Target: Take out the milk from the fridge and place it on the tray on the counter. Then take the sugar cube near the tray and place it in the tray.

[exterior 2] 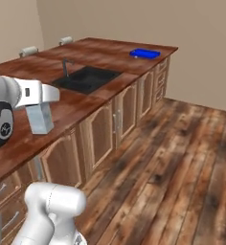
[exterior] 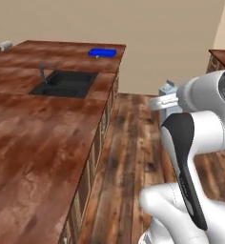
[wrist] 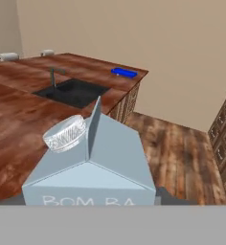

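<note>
From the left base view, the white arm is rising at the lower right, and the milk carton [exterior: 168, 88] is peeking out just behind its upper joint, over the wooden floor [exterior: 133, 157] beside the counter [exterior: 33, 143]. The tool itself is sticking out to the left of the arm's wrist here, but its jaws cannot be judged from this side. The blue tray [exterior: 102, 52] is lying at the far corner of the counter, well apart from the carton, with the black sink [exterior: 65, 83] and its faucet [exterior: 43, 72] between the near counter and the tray.

From the right base view, the carton [exterior 2: 39, 117] is hanging upright below the white hand, appearing in front of the counter's [exterior 2: 110, 55] near stretch. The brown cabinet doors [exterior 2: 105, 134] are showing along the counter's front here. The tray [exterior 2: 144, 53] is resting near the far end, and two small pale objects [exterior 2: 28, 50] are sitting at the counter's back edge; what they are cannot be told.

In the hand view, the milk carton's gabled top [wrist: 93, 160] and its clear ribbed cap [wrist: 65, 133] are sitting right against the camera, with part of a printed label along the bottom. The tool [wrist: 88, 201] is pinching the carton, its jaws spread to the carton's width. The tray [wrist: 124, 72] is lying far ahead on the counter [wrist: 19, 110], beyond the sink [wrist: 74, 91].
</note>
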Available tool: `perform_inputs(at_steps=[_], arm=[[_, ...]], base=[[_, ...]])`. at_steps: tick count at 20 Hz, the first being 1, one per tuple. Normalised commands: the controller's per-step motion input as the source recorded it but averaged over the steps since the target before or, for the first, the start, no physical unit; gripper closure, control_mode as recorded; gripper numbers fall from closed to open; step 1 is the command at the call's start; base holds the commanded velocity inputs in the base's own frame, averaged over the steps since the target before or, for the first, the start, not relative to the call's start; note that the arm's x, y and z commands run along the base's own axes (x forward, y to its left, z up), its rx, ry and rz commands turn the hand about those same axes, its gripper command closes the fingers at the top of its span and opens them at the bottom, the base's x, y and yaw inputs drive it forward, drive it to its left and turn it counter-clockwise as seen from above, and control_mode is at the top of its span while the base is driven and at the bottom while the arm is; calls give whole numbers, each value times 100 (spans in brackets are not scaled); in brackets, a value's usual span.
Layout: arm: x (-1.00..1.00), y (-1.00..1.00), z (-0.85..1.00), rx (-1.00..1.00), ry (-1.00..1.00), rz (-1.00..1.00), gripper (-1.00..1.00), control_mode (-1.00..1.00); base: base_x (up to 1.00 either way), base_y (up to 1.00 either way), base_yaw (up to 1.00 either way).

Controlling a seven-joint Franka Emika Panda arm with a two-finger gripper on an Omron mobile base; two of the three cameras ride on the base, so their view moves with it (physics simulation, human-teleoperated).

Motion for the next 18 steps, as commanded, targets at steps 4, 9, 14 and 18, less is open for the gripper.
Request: perform_inputs(at_steps=[4,9,14,18], arm=[[0,0,0,0,0,0,100,100],[0,0,0,0,0,0,100,100],[0,0,0,0,0,0,100,100],[0,0,0,0,0,0,100,100]], base=[[100,-100,0],[100,-100,0],[100,-100,22],[100,-94,48]])
